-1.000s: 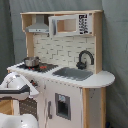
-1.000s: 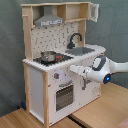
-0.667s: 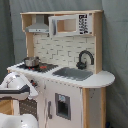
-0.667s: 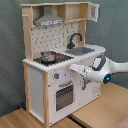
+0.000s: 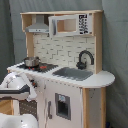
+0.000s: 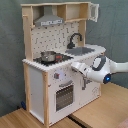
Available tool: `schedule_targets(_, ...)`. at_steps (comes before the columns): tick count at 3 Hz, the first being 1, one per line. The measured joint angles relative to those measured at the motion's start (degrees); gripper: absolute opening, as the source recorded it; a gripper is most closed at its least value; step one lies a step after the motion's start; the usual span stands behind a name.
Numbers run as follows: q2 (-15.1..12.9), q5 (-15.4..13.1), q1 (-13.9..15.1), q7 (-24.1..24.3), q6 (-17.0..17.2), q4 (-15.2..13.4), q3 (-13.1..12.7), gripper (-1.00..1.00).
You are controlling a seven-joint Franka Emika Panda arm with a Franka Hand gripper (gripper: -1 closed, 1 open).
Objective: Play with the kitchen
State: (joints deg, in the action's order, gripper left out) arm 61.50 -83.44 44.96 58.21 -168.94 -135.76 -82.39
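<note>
One large toy kitchen (image 6: 55, 75) stands before you, white panels framed in light wood, resting on a wooden tabletop against a dark grey backdrop. Judge it stiff and too bulky to shift as a whole; you handle it by its small moving parts. The likeliest holds are the knobs (image 6: 56, 76) on the front panel, the oven door (image 6: 64, 95) beneath them, the small pot (image 6: 48, 56) on the stovetop, and the black faucet (image 5: 85, 58) behind the sink (image 5: 73, 73). Expect the knobs to be smooth and small, so a pinch may slip; the pot looks light and easy to tip.

Your gripper (image 6: 76, 67) hangs at the front edge of the counter in the second exterior view, just beside the knob panel and above the oven door, close to the cabinet face. The jaws are closed, but I cannot tell whether they touch the front. Nothing visible is held in them. In the first exterior view the arm (image 5: 17, 85) comes in low at the first exterior view's left, below the stovetop.
</note>
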Motion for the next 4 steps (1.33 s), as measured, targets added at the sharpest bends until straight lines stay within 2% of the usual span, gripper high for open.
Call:
schedule_targets(1,-0.1,0.1,0.0,5.8,-0.1,0.0,0.1,-1.0)
schedule_targets(2,-0.5,0.3,-0.1,8.6,-0.7,-0.3,-0.1,-1.0)
schedule_targets(3,-0.5,0.3,-0.1,8.8,-0.8,-0.4,-0.2,1.0)
schedule_targets(4,-0.5,0.3,-0.1,11.4,-1.2,-0.6,-0.6,1.0)
